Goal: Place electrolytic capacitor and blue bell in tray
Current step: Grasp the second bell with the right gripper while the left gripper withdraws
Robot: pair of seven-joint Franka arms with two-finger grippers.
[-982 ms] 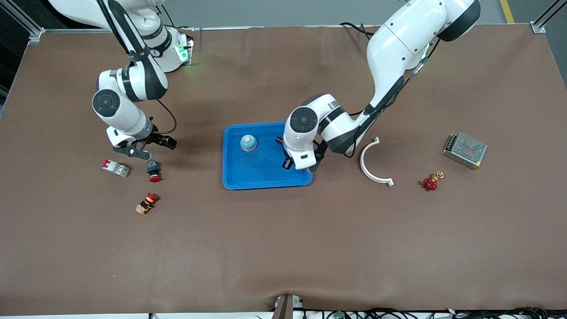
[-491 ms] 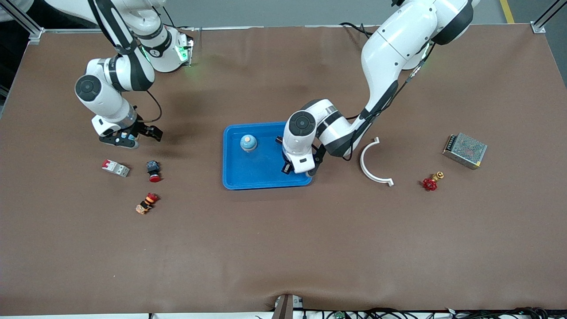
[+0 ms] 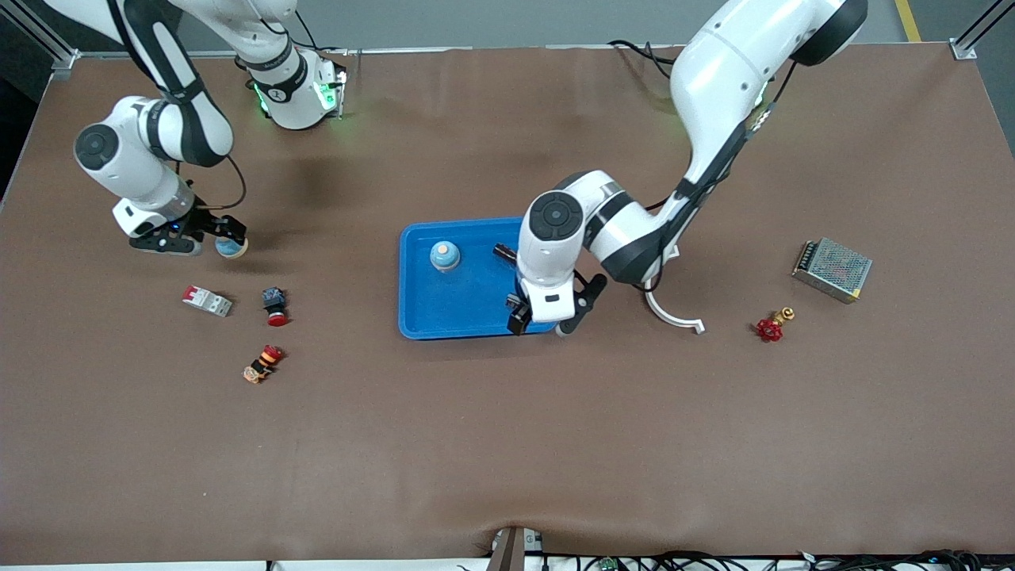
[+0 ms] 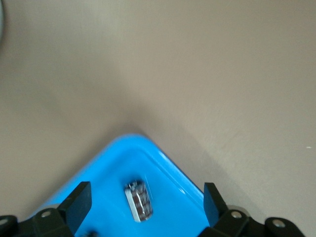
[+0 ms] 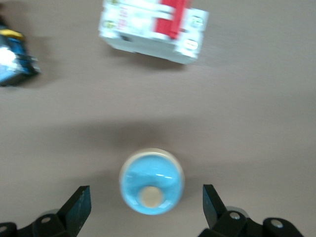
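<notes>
Toward the right arm's end of the table, the right gripper (image 3: 189,238) hangs released over a blue bell (image 3: 231,248), which sits on the bare table apart from the tray (image 3: 468,305), a white-and-red breaker (image 3: 207,300) lying nearer the front camera; the right wrist view shows the bell (image 5: 151,186) as a glossy pale-blue dome with a cream rim and a tan knob on top, standing between the spread fingers (image 5: 79,205) and untouched; if this one is to be lifted, it seems wise to come straight down with the dome centred and close low on the rim, since the smooth curve would likely slip higher up; a second bell (image 3: 445,255) of the same look already stands upright in the tray; at the tray's corner nearer the front camera, toward the left arm's end, the left gripper (image 3: 547,317) hovers wide apart and empty; beneath it the electrolytic capacitor (image 4: 138,200), a small dark cylinder with silvery markings, lies on its side inside the rim.
</notes>
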